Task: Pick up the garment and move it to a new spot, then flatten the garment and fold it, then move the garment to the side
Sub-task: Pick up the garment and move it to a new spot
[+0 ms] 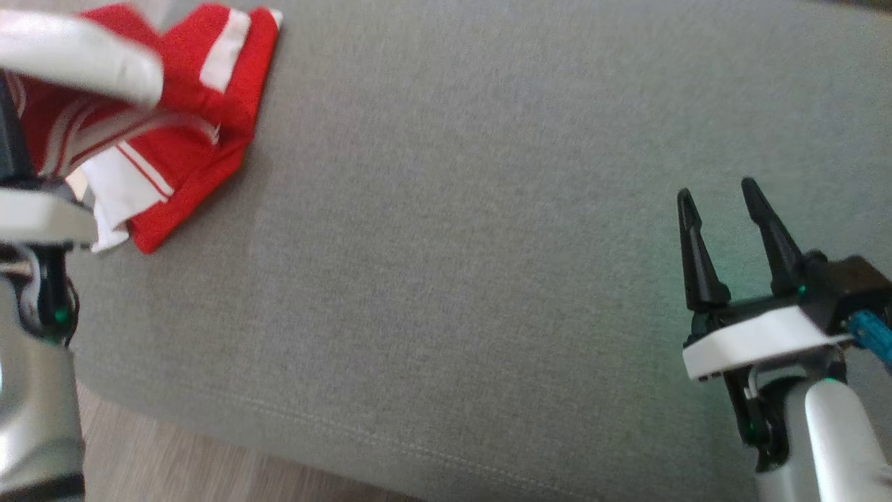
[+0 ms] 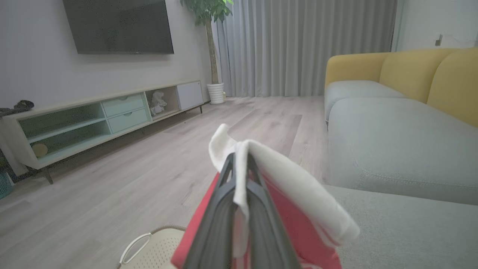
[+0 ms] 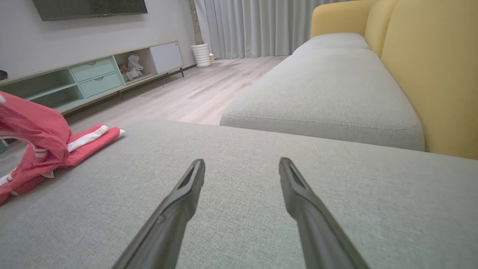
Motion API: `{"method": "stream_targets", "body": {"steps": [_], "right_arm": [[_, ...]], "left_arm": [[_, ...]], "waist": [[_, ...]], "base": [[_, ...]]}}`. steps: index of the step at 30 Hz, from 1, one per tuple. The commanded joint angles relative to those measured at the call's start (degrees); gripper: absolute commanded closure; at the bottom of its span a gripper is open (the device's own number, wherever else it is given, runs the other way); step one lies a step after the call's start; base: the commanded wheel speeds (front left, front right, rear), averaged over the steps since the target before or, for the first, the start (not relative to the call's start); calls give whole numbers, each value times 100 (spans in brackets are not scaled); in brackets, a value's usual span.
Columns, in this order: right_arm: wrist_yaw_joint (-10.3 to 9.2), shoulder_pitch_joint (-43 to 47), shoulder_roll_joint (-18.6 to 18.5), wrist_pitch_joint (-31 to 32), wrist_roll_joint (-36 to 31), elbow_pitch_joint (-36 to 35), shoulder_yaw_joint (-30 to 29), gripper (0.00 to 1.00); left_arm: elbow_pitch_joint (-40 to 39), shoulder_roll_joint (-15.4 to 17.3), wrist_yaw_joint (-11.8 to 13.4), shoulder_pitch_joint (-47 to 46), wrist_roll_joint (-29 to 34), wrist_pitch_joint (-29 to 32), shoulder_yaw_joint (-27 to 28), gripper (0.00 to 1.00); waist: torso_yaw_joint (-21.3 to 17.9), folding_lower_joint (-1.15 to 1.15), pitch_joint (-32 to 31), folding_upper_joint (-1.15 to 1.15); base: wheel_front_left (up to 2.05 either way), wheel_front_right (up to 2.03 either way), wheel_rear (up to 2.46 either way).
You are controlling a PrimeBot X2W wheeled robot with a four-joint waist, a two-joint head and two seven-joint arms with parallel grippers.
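Your left gripper [image 2: 241, 160] sits closest, its two long dark fingers pinched together on a soft white band of the garment [image 2: 295, 183], which drapes over the tips. You can see the rest of it, red cloth with white stripes, bunched in loose folds at the far left edge of the grey woven sofa cushion [image 1: 453, 244]. Your right gripper [image 1: 717, 188] hovers over bare cushion well apart from it, tapered fingers spread wide, holding nothing.

Grey sofa seat [image 1: 488, 279], yellow backrest [image 3: 429, 74]; TV [image 2: 119, 26] above low console [image 2: 93, 116]; potted plant [image 2: 216, 92].
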Motion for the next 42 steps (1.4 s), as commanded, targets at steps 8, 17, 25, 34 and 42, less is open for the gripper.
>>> {"method": "stream_targets", "body": {"steps": [8,17,25,34,42], "right_arm": [[44,506,11,-244,374,-94,25,0],[44,859,11,-235,577,-218,-77,0],[44,803,11,-274,708,-290,-34,0],[44,477,11,-422,786,-271,129,0],[44,208,11,-575,858,-198,237,0]], "left_arm": [[-2217,72,-12,1429,89,52,139,100],[-3771,-349,-15,2400,-43,628,-351,100],[-4019,-689,-105,2482,-85,850,-1377,100],[-3498,-825,-179,1364,-259,878,-2611,100],[-3194,-986,-189,18,-556,750,-4094,100]], "waist": [[-496,0,-1187,0],[-1077,0,-1391,0],[-1870,0,-1064,0],[-2781,0,-373,0],[-3410,0,148,0]], "base": [[0,0,0],[0,0,0],[0,0,0],[0,0,0],[0,0,0]]}}
